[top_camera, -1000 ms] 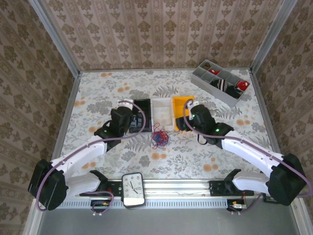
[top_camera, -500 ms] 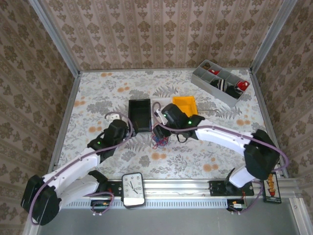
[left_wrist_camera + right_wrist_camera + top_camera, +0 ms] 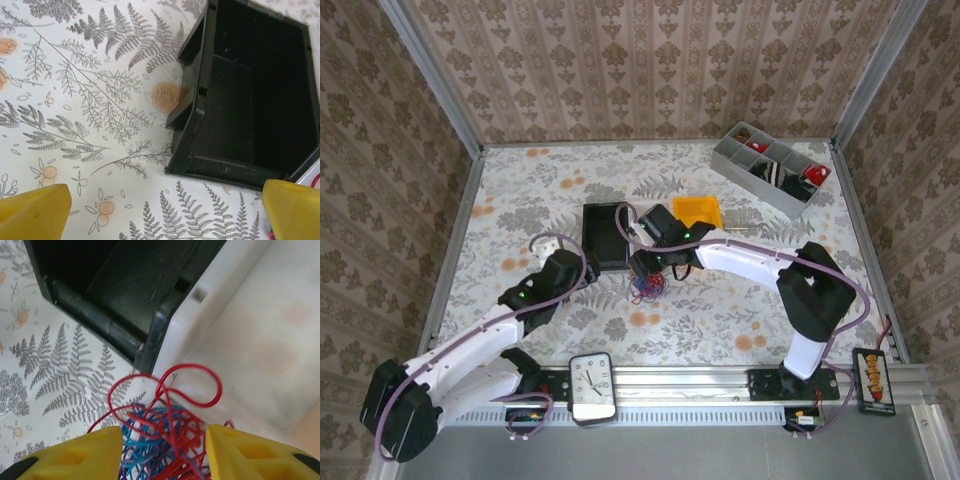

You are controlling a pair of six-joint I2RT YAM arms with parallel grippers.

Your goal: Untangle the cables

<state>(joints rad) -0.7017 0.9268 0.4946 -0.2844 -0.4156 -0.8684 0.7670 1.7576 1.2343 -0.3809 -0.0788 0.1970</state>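
The cables (image 3: 160, 432) are a small tangled clump of red, blue and purplish-grey wire lying on the table (image 3: 520, 200), just in front of the black bin (image 3: 605, 235) and the white tray (image 3: 250, 340). One red loop sticks up out of the clump. My right gripper (image 3: 165, 450) has come down over the cables (image 3: 646, 290); its yellow fingers (image 3: 90, 452) are still apart above the clump, closing. My left gripper (image 3: 165, 215) stands wide open over bare table at the near left corner of the black bin (image 3: 250, 90), with nothing between its fingers.
A yellow bin (image 3: 700, 212) sits behind my right arm. A grey compartment box (image 3: 770, 170) with small parts stands at the back right. A clock (image 3: 592, 385) rests on the rail at the near edge.
My right arm has swung left from the yellow bin over the clump and its jaws have narrowed above it. My left arm has drawn back toward the near left.
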